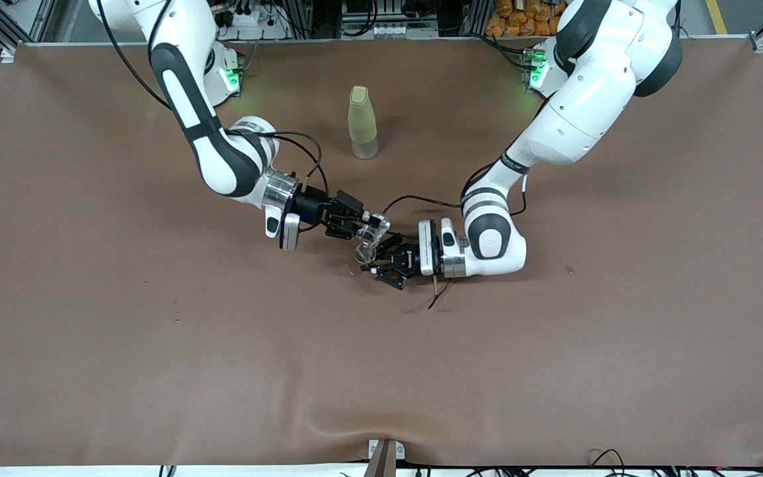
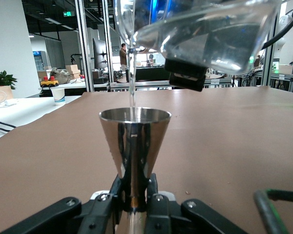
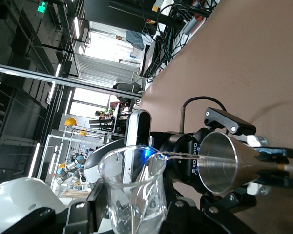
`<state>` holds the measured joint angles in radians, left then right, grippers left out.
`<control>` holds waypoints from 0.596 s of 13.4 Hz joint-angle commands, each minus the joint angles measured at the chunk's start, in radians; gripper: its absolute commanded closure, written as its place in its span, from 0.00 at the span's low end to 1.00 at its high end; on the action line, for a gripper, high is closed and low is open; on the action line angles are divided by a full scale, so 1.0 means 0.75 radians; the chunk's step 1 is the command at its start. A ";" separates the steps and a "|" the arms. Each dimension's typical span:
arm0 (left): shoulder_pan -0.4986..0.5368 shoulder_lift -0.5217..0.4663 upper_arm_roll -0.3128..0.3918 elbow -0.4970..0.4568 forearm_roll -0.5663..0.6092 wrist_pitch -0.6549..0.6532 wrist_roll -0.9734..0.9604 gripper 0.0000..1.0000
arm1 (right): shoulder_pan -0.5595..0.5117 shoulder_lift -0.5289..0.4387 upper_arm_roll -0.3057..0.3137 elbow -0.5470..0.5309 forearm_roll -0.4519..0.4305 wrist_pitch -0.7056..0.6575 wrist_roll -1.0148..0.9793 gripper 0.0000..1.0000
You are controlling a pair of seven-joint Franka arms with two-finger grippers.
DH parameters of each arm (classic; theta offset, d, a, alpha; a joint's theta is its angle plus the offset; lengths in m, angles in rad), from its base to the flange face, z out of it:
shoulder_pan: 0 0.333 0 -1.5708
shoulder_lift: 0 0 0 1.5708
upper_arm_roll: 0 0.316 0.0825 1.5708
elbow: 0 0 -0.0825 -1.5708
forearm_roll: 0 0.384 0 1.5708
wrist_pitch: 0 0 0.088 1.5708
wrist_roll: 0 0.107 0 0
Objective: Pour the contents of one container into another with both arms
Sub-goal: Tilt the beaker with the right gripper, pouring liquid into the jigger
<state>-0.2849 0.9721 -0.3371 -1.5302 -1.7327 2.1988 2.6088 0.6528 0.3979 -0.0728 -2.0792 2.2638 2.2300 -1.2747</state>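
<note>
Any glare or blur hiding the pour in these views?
Front view: cup and jigger too small to show the stream. Left wrist view: jigger sharp with mirror reflections, cup close and blurred. Right wrist view: bright windows beside the cup, stream visible.

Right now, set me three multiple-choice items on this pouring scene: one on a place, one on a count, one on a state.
1. Where does the yellow-green bottle stand?
A. Farther from the front camera than both claws
B. Inside the jigger
C. At the table edge nearest the front camera

2. How many bottles stand on the table?
A. Three
B. One
C. None

3. What state is the glass cup in?
A. Lying on the table
B. Upright and capped
C. Tilted, pouring a thin stream

Answers:
1. A: the front view shows it higher up than both claws.
2. B: only one bottle shows.
3. C: the right claw tips it over the jigger, which the left claw grips at its waist; a stream falls into the rim.
</note>
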 commanded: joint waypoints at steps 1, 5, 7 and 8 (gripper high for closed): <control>-0.003 0.003 -0.005 0.003 -0.042 0.016 0.009 1.00 | 0.021 -0.054 -0.009 -0.036 0.035 0.015 0.098 0.84; -0.003 0.007 -0.005 0.003 -0.042 0.016 0.009 1.00 | 0.017 -0.048 -0.009 -0.036 0.035 0.015 0.123 0.84; -0.003 0.009 -0.005 0.003 -0.042 0.016 0.009 1.00 | 0.015 -0.046 -0.009 -0.036 0.035 0.017 0.169 0.84; -0.003 0.009 -0.005 0.003 -0.042 0.016 0.009 1.00 | 0.015 -0.046 -0.009 -0.034 0.035 0.017 0.186 0.84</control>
<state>-0.2849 0.9767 -0.3371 -1.5304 -1.7337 2.1997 2.6081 0.6528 0.3958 -0.0738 -2.0802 2.2669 2.2321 -1.1659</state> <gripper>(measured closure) 0.789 0.498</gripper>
